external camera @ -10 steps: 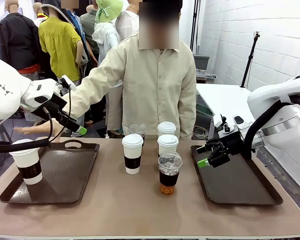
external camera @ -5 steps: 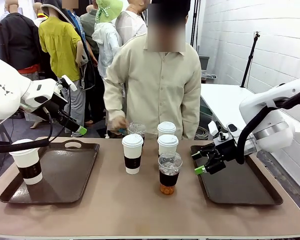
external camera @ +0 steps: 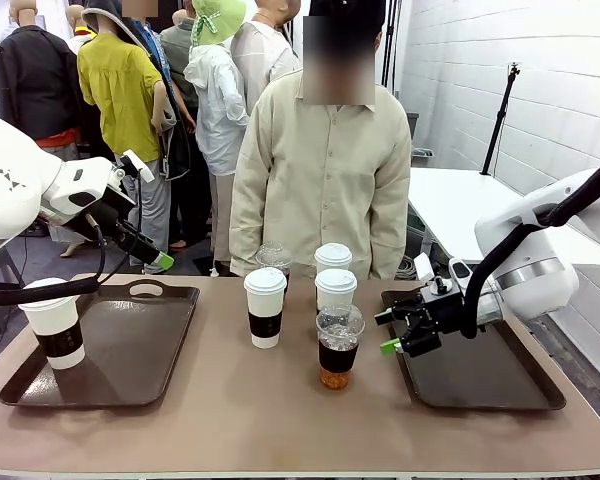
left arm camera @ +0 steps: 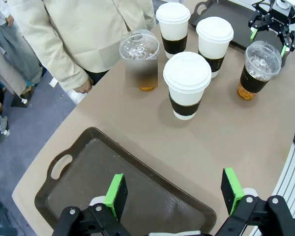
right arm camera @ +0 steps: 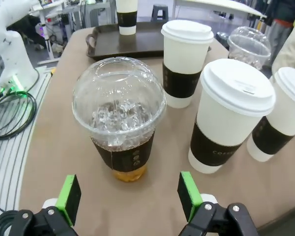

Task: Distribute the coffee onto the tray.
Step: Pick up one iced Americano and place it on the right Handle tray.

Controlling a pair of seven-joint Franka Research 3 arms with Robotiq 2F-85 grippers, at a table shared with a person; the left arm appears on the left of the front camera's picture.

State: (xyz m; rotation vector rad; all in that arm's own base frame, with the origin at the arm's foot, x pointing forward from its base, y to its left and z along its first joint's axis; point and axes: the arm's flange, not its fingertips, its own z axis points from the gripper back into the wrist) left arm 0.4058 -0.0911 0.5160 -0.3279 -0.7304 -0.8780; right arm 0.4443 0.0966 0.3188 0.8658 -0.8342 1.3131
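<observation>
One white lidded coffee cup (external camera: 55, 322) with a brown sleeve stands on the left tray (external camera: 130, 365). Three more white cups (external camera: 265, 307) (external camera: 335, 290) (external camera: 332, 257) and two clear dome-lidded cups (external camera: 339, 345) (external camera: 273, 258) stand mid-table. My right gripper (external camera: 395, 332) hangs open just right of the front clear cup (right arm camera: 119, 115), which sits a little ahead of its green pads (right arm camera: 69, 192). My left gripper (external camera: 158, 260) is open above the left tray (left arm camera: 88, 172), nothing between its fingers (left arm camera: 115, 195). The right tray (external camera: 480, 375) is bare.
A person in a beige shirt (external camera: 320, 170) stands at the far edge behind the cups, arms down. The right tray's left rim (external camera: 405, 365) lies under my right gripper. Bare tabletop (external camera: 250, 410) spans the front between the trays.
My right gripper has moved slightly left and down toward the front clear cup. The person pulled an arm back from the left tray and stands upright. The left arm is still.
</observation>
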